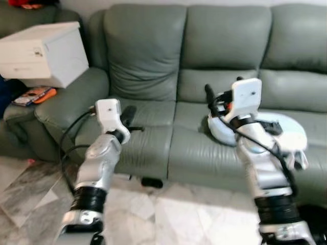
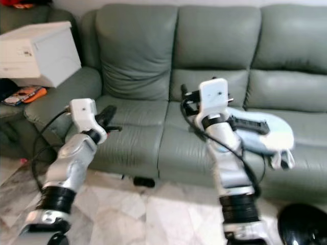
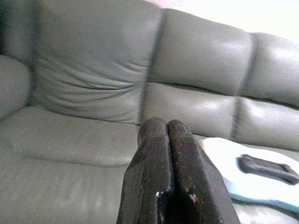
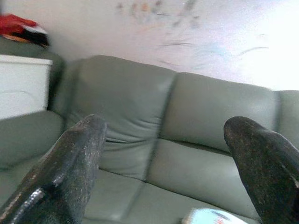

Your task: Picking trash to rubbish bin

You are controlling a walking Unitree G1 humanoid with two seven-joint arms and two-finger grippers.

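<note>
Facing a grey-green sofa [image 1: 204, 61], the robot holds both arms raised in front of it, neither touching anything — a carrying-ready pose, judged as an approach before any pick.

The left gripper [image 3: 170, 140] has its jaws clenched, the two black fingers pressed flat together with nothing between them; it points at the left seat cushion, at about 9 o'clock in the head view. The right gripper [image 4: 163, 144] has its jaws released and spread wide, the sofa back plain between the two fingers [image 4: 77, 158], so it looks like the arm meant to take hold.

The likeliest trash is the pale blue-white round thing [image 2: 271, 133] lying flat on the right seat cushion at about 3 o'clock, just beyond the right arm. It looks thick and soft-edged, perhaps a small cushion or pillow, with a loose flap hanging over the seat's front edge; its material cannot be told. A dark, slim, oblong object [image 3: 266, 168] rests on top of it.

The sofa is smooth, slightly creased leather-like upholstery with plump cushions. A white storage box [image 1: 43, 53] sits tilted on the armrest at 10 o'clock. The floor [image 1: 168, 214] is glossy pale marble. A rounded black shape [image 2: 304, 227] at 5 o'clock may be the bin — that is uncertain.
</note>
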